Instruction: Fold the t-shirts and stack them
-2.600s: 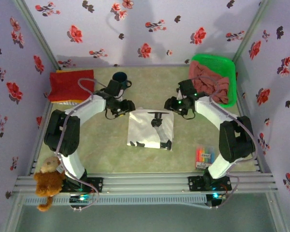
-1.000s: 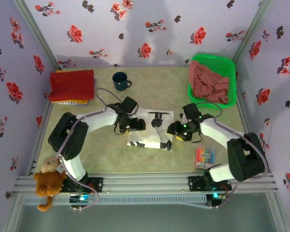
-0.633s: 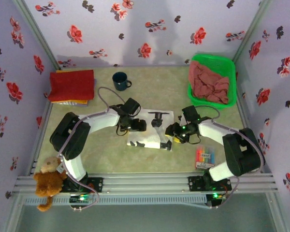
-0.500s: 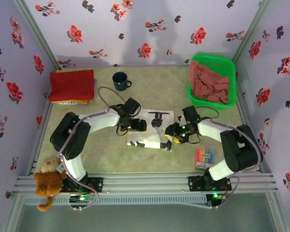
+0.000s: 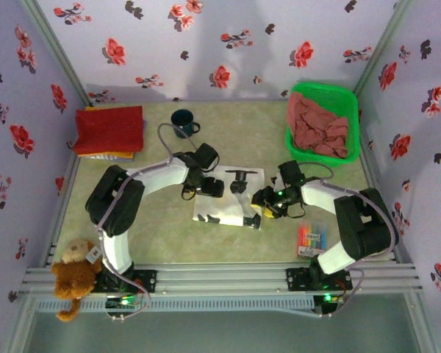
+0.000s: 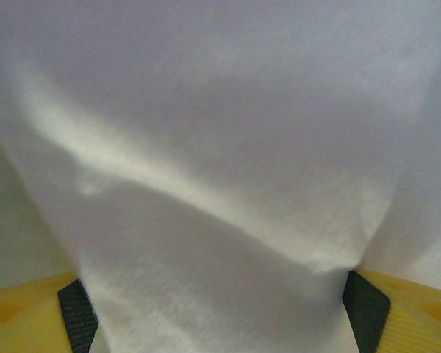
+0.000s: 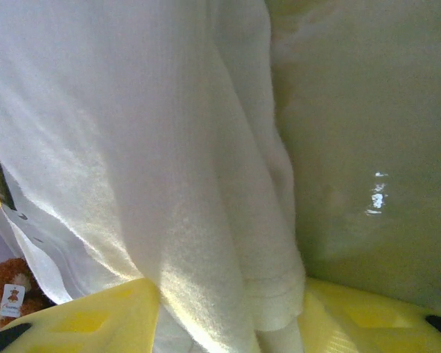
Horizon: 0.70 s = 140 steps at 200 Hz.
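Moved down to centre frame, your left gripper [image 5: 210,188] and right gripper [image 5: 264,201] flank the white t-shirt [image 5: 222,208]. Each pinches its cloth edge.

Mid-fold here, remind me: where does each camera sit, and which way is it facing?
Top external: above and behind the bases, looking down on the table; both arms show, left tool and right tool at the white t-shirt.
Left wrist: on the left arm, looking along its fingers into white cloth close up.
Right wrist: on the right arm, looking past its yellow fingers at bunched cloth, bare table beside it.
Shared: all three see the white t-shirt.
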Tool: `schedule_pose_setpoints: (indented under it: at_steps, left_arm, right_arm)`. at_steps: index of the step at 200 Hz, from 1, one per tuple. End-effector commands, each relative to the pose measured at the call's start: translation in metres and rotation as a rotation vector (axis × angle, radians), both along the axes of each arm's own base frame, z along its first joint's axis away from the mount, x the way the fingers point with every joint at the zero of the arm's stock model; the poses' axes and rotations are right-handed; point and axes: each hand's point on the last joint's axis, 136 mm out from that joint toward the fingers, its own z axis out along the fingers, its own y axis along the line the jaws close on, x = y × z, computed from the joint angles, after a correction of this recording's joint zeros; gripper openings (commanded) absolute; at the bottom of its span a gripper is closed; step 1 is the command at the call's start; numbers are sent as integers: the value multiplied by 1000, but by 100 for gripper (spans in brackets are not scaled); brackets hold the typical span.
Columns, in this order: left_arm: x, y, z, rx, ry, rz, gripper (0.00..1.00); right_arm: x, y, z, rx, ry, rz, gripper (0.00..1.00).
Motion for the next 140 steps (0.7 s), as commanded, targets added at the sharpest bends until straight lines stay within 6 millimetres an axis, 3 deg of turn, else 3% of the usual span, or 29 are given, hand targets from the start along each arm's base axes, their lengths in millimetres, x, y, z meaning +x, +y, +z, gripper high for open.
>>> schedule_pose_setpoints:
  at_steps: [1, 38, 84, 114, 140]
  left_arm:
    - [-7, -2, -13, 65, 35, -48, 89]
    - [-16, -4, -26, 76, 70, -55, 90]
    - [-36, -25, -45, 35, 137, -68, 85]
    - [-47, -49, -52, -24, 155, -88, 70]
    - [-51, -52, -54, -6, 171, -102, 34]
  right_arm:
    - [-9, -6, -16, -53, 35, 17, 54]
    - [-9, -6, -16, -53, 36, 21, 54]
    - [-9, -8, -18, -65, 39, 26, 54]
    - [-13, -10, -21, -74, 42, 27, 54]
    - [-14, -13, -20, -77, 43, 27, 54]
